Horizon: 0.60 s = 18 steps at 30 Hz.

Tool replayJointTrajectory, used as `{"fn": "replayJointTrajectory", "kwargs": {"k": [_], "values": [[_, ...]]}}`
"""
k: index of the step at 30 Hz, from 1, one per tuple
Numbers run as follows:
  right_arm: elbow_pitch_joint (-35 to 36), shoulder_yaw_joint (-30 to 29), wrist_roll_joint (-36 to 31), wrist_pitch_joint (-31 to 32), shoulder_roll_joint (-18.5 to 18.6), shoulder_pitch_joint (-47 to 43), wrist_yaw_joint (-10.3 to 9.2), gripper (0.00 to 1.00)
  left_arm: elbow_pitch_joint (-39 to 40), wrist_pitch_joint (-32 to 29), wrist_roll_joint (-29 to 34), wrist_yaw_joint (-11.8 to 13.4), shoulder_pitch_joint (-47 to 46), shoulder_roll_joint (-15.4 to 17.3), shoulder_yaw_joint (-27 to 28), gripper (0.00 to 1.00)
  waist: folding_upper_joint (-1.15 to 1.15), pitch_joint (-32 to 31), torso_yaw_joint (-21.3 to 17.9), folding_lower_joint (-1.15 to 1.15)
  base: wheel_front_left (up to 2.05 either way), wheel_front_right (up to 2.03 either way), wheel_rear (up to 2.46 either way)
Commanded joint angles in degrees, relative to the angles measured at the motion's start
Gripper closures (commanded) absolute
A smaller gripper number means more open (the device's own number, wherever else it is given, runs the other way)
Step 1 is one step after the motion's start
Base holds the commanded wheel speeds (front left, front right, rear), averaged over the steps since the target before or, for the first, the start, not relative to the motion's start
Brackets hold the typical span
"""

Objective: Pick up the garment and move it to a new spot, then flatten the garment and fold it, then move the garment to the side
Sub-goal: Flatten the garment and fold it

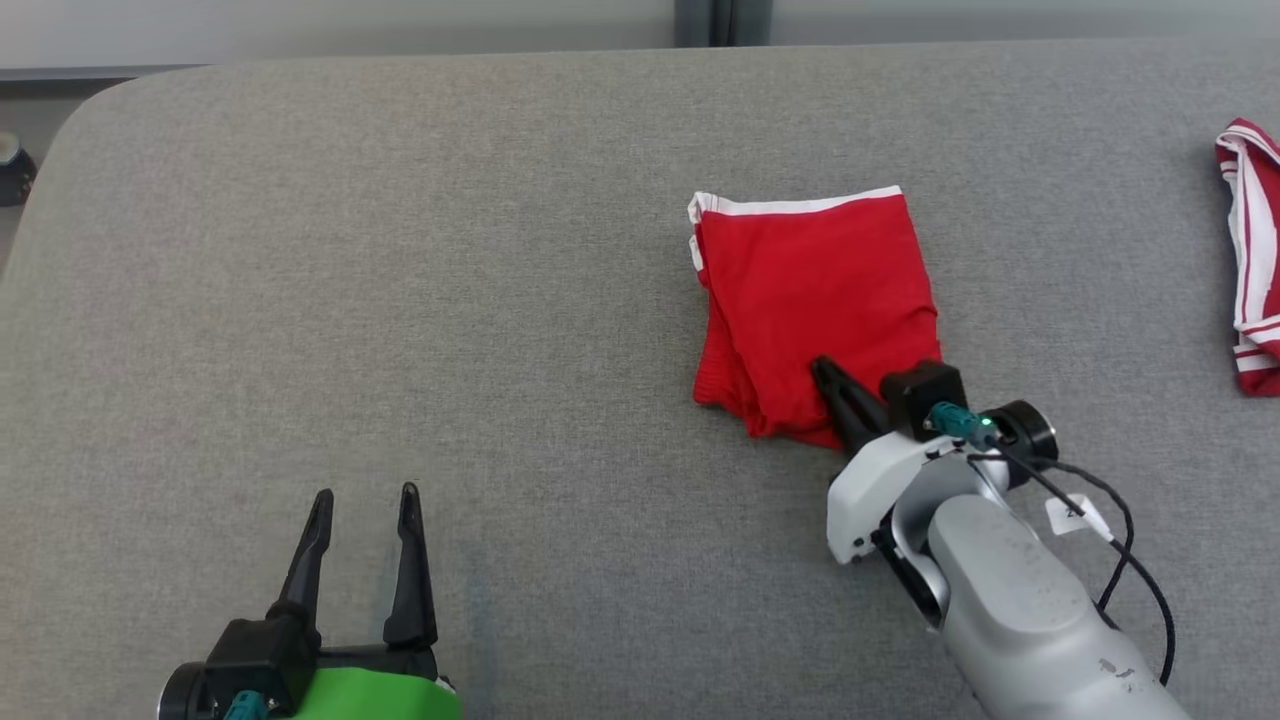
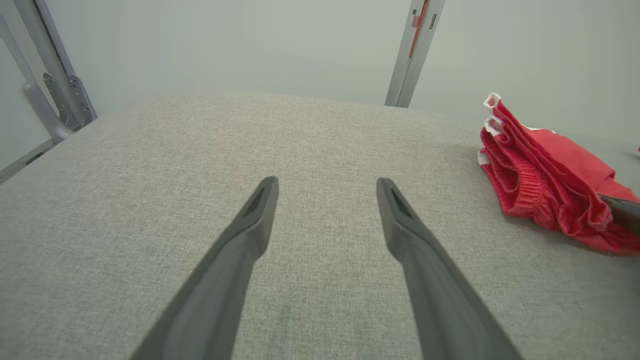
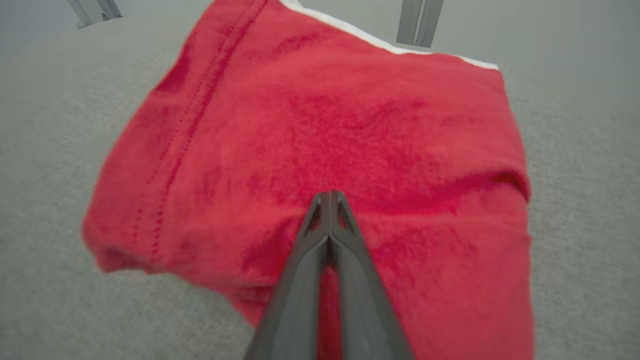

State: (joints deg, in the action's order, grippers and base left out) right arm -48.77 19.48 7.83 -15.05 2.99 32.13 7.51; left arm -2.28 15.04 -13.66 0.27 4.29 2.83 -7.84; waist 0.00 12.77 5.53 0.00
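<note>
The red garment (image 1: 810,300) with a white hem lies folded into a rough square on the grey fabric table (image 1: 400,250), right of centre. My right gripper (image 1: 825,370) reaches in from the lower right, and its fingers are shut on the garment's near edge. In the right wrist view the fingertips of the right gripper (image 3: 329,195) meet over the red garment (image 3: 350,125), with a strip of red cloth between the fingers lower down. My left gripper (image 1: 365,495) stands open over bare table at the lower left, well apart from the garment. In the left wrist view the left gripper (image 2: 325,187) holds nothing, and the garment (image 2: 545,185) lies at the right.
A second red cloth with white stripes (image 1: 1250,260) lies bunched at the table's right edge. The table's rounded far-left corner (image 1: 110,90) drops off to the floor. A grey metal post (image 2: 412,50) stands behind the far edge.
</note>
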Motion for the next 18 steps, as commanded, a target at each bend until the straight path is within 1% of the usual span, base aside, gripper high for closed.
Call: {"fn": "replayJointTrajectory", "kwargs": {"k": [1, 8, 18], "values": [[0.62, 1.7, 1.66, -0.14, -0.09, -1.63, -0.06, 1.0, -0.21, 0.16, -0.16, 0.19, -0.35, 0.13, 0.23, 0.0, 0.0, 0.07, 0.77, 0.0, 0.0, 0.0, 0.0], [4.24, 8.37, 7.44, -0.14, -0.01, -4.42, -0.06, 1.0, -0.34, 0.15, -0.23, 0.26, 0.6, 0.13, 0.04, 0.0, 0.0, -1.28, 0.72, 0.0, 0.0, 0.0, 0.0], [5.65, 13.24, 13.27, -0.14, -0.02, -3.48, -0.06, 1.0, -0.89, 0.16, 0.32, 0.05, 1.72, 0.13, 0.34, 0.0, 0.0, -3.74, 0.02, 0.0, 0.0, 0.0, 0.0]]}}
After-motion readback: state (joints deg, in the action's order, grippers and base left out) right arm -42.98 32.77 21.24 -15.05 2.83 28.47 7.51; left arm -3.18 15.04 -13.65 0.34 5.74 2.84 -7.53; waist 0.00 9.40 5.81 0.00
